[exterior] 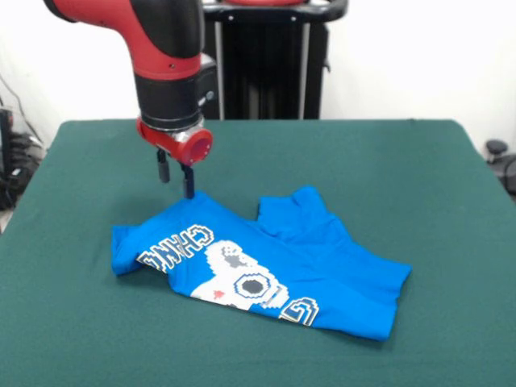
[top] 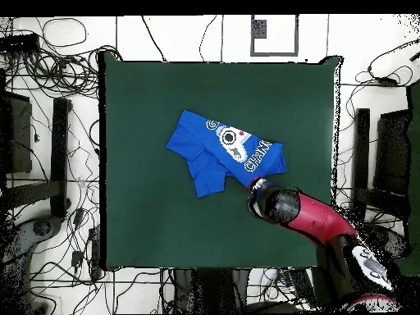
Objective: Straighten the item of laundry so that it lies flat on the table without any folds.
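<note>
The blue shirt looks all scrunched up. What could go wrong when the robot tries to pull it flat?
The gripper sits at the far edge of the T-shirt, its fingers fully apart. It might pinch two layers together there, so the fold stays.

The printed body lies folded under itself; one pull from that edge may drag the whole shirt across the table instead of opening it.

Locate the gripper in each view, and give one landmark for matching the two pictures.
Front view: gripper upper left, over the blue T-shirt's far edge.
Overhead view: gripper hidden beneath the arm's wrist, right of centre, at the shirt's lower right edge.
Shared landmark: the shirt's white lettering beside the gripper.
</note>
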You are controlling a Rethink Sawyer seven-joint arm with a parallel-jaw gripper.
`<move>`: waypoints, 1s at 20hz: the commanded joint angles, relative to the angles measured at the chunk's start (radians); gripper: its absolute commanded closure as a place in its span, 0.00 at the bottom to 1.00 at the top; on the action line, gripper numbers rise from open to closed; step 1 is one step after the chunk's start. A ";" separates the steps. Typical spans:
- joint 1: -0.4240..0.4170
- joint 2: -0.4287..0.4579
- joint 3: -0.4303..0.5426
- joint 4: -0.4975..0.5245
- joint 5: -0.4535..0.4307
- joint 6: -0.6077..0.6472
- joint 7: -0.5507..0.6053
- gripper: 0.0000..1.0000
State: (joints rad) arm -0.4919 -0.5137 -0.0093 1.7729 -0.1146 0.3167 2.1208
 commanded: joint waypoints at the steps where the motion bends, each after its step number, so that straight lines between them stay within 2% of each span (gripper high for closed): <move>1: -0.004 0.061 0.045 0.069 -0.046 -0.064 0.067 0.00; 10: -0.005 0.100 0.039 0.065 -0.066 -0.114 0.082 0.00; 20: 0.009 0.062 0.042 0.057 -0.053 -0.062 0.083 0.00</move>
State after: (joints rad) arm -0.5227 -0.4448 -0.0091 1.7809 -0.1520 0.2614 2.1208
